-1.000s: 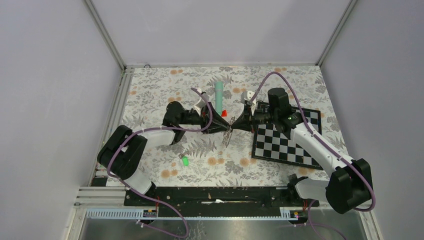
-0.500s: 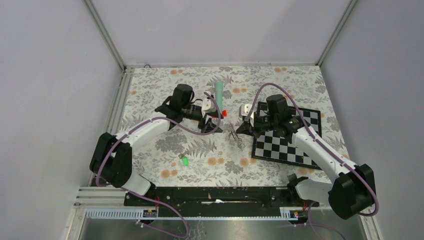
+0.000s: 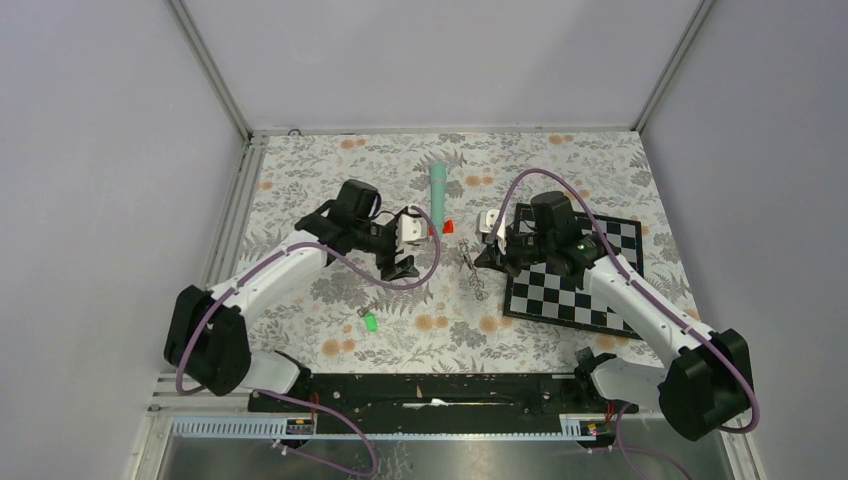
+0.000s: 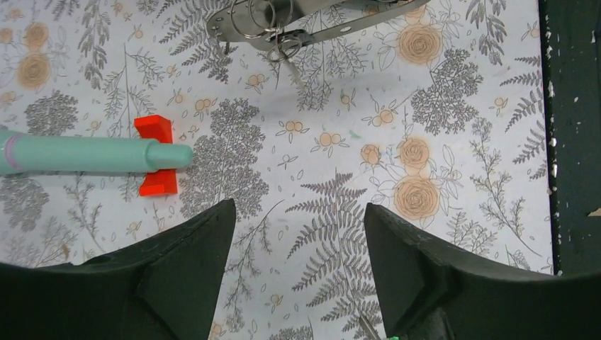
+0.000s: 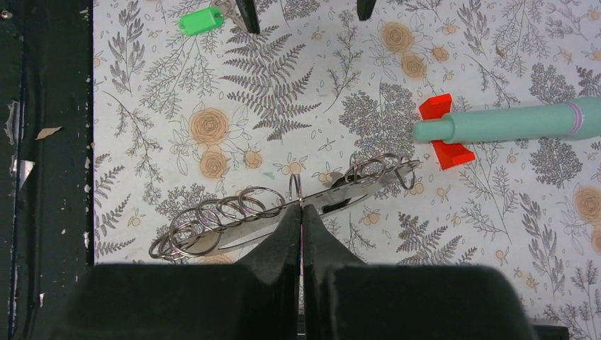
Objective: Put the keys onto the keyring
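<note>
Bright polished metal on the keyring point(image 5: 340, 198) and its wire rings, glossy green plastic on the key head point(image 5: 200, 20), a matt teal stick point(image 5: 510, 122) with a red plastic base point(image 5: 453, 152), all over matt floral-printed cloth point(image 5: 283, 92)

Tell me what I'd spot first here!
The teal stick with its red base lies far back in the middle, and a black-and-white checkerboard sits on the right. The right gripper pinches the keyring, a shiny metal strip with rings; the green-headed key lies nearer the front.
</note>
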Controlling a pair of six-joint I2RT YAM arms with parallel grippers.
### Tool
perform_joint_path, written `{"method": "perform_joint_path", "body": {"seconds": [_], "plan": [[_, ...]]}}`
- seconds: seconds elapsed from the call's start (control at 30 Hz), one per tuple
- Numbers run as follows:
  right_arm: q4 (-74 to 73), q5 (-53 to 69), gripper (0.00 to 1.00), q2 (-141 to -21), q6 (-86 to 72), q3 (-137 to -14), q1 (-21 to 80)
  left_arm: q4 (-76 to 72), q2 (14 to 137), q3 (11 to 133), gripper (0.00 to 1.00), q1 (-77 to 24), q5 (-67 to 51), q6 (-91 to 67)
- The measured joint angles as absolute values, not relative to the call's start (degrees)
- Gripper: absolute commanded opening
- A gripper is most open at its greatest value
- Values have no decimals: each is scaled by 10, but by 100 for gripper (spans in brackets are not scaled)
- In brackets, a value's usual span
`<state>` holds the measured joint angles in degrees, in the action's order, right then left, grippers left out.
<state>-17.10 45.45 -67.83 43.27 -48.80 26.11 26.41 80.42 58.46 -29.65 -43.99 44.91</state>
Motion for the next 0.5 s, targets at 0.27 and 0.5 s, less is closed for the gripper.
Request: {"method": "perform_joint_path", "body": {"seconds": [0.27, 0.5], "plan": [[-153, 473, 0, -709, 369, -493, 262, 256, 786, 578, 61, -298, -487, 458], [-220, 446, 0, -730, 361, -562, 262, 237, 815, 596, 60, -318, -501, 459]]}}
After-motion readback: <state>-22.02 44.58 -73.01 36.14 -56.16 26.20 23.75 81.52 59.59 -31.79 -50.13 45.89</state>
